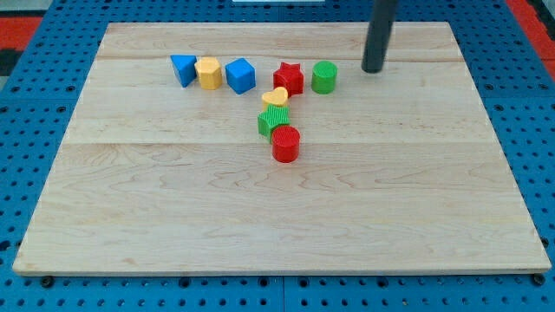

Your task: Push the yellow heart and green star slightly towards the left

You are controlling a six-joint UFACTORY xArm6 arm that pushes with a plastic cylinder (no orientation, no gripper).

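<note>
The yellow heart point(275, 97) lies near the middle of the wooden board, toward the view's top. The green star point(271, 120) sits just below it, touching it. A red cylinder point(285, 144) touches the green star's lower right. My tip point(373, 69) rests on the board at the view's upper right, well to the right of the yellow heart and green star and apart from every block. The nearest block to it is the green cylinder point(324, 77).
A red star point(289, 78) sits just above right of the yellow heart, next to the green cylinder. A blue triangle point(183, 68), a yellow hexagon point(208, 73) and a blue cube point(240, 75) form a row at upper left. The board point(130, 217) lies on blue pegboard.
</note>
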